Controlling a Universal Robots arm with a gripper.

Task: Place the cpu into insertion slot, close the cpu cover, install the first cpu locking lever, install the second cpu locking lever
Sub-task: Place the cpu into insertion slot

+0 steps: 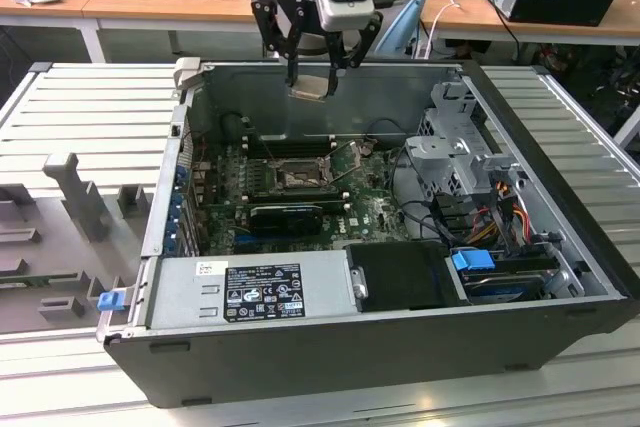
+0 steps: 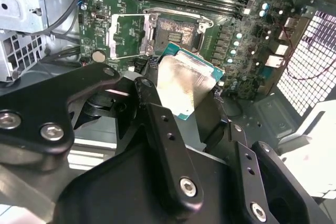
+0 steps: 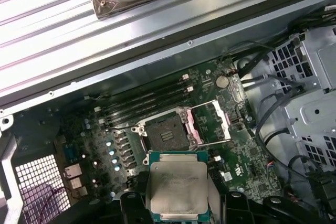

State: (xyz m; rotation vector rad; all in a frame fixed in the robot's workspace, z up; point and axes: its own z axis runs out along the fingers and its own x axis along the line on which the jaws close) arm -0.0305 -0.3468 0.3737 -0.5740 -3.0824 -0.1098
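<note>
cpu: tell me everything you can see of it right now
The cpu is a flat square chip. It has a dull silver-grey metal top, slightly smudged, on a thin green board whose edge shows around it. It looks intact. The gripper is shut on its opposite edges, with the metal top facing both wrist views. It hangs in the air over the motherboard, apart from the slot, which lies bare with the cover swung open beside it.

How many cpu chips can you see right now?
1. The cpu is held between the fingers, raised over the open case; the insertion slot lies empty, its cpu cover swung open.
</note>
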